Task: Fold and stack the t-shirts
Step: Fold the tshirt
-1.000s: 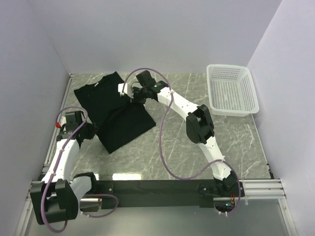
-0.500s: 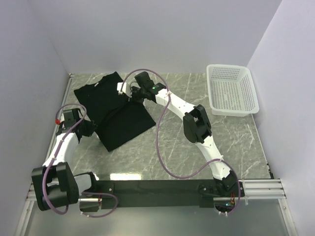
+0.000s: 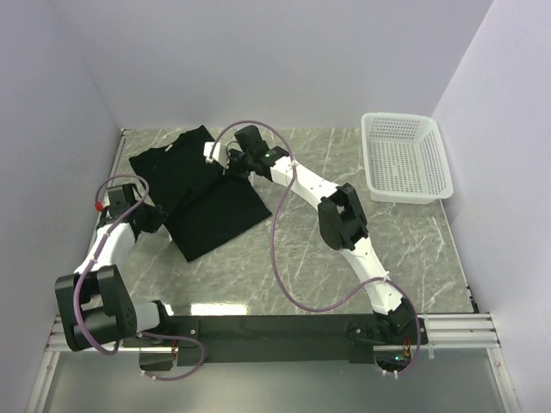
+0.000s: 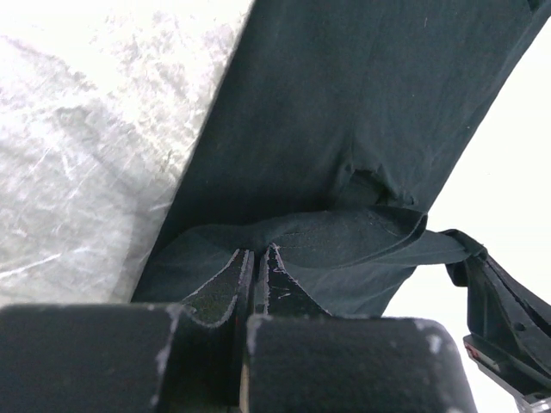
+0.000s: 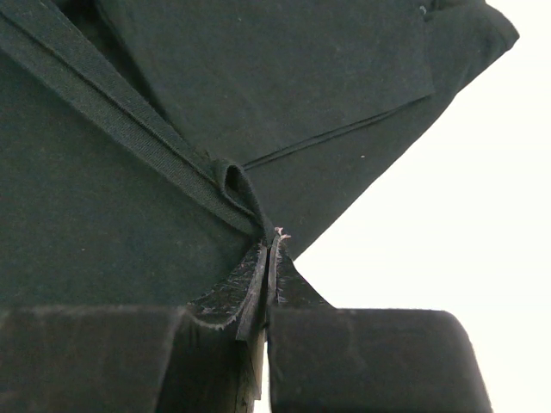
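- Top external view: the black t-shirt (image 3: 202, 202) lies on the far-left part of the marble worktop (image 3: 301, 258). One sleeve points toward the far-left corner and the body runs toward the middle.
- The left gripper (image 3: 153, 217) sits at the shirt's near-left edge. In the left wrist view its fingers are clenched on a bunched ridge of black fabric.
- The right gripper (image 3: 225, 165) is over the shirt's far-right edge. In the right wrist view its jaws are pinched tight on a hem or seam that puckers up into them.
- The white perforated basket (image 3: 405, 197) stands at the far-right corner, well apart from the shirt and the left arm.
- Progress, as I judge it: the folding is under way but not finished. A panel of cloth seems to lie doubled over the body, and the outline is an uneven, skewed shape, not a tidy rectangle.
- Left to do: square up this fold, tuck in the exposed sleeve, fold again to a compact packet and set it down as the base of a stack. No stack shows yet.
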You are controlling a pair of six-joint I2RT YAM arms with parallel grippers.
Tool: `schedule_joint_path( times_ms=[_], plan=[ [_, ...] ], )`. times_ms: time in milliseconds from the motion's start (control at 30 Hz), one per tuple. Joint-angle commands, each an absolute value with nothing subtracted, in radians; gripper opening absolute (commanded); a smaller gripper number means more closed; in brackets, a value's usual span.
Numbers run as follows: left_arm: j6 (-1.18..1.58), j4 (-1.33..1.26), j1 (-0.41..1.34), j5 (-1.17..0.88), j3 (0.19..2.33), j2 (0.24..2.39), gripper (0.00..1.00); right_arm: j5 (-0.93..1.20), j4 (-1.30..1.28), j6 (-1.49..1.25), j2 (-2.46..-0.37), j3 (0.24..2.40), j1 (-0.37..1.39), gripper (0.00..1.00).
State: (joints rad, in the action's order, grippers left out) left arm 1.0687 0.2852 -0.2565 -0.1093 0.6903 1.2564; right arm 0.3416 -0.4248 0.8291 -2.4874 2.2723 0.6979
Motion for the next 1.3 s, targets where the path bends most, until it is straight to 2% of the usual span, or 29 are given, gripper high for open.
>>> schedule_joint_path(
  times_ms=[0, 567, 600, 667, 700, 733, 767, 867, 967, 1033, 1267],
  plan=[
    [1.037, 0.253, -0.271, -0.098, 0.738, 1.275, 0.0, 0.285, -0.359, 0.825, -2.51, 2.318, 0.693, 0.0],
    [1.02, 0.232, -0.291, -0.104, 0.775, 1.359, 0.0, 0.252, -0.285, 0.799, -2.534, 2.336, 0.693, 0.0],
    [1.019, 0.232, -0.294, -0.104, 0.778, 1.362, 0.01, 0.247, -0.272, 0.799, -2.539, 2.338, 0.696, 0.04],
    [1.014, 0.236, -0.299, -0.106, 0.793, 1.379, 0.01, 0.233, -0.255, 0.795, -2.542, 2.339, 0.698, 0.19],
    [1.012, 0.236, -0.304, -0.11, 0.798, 1.384, 0.04, 0.219, -0.242, 0.789, -2.546, 2.344, 0.699, 0.33],
    [1.011, 0.236, -0.307, -0.12, 0.81, 1.391, 0.1, 0.212, -0.236, 0.784, -2.549, 2.348, 0.701, 0.37],
    [1.008, 0.239, -0.308, -0.126, 0.818, 1.391, 0.29, 0.204, -0.23, 0.778, -2.549, 2.352, 0.701, 0.53],
    [1.003, 0.256, -0.318, -0.101, 0.856, 1.37, 0.53, 0.187, -0.212, 0.735, -2.539, 2.364, 0.696, 0.66],
    [0.977, 0.278, -0.328, -0.08, 0.896, 1.33, 0.63, 0.199, -0.209, 0.7, -2.499, 2.346, 0.681, 0.67],
    [0.95, 0.281, -0.334, -0.093, 0.922, 1.315, 0.65, 0.228, -0.219, 0.687, -2.458, 2.31, 0.672, 0.67],
    [0.799, 0.347, -0.347, -0.169, 0.988, 1.345, 0.66, 0.317, -0.227, 0.701, -2.312, 2.092, 0.644, 0.64]
  ],
)
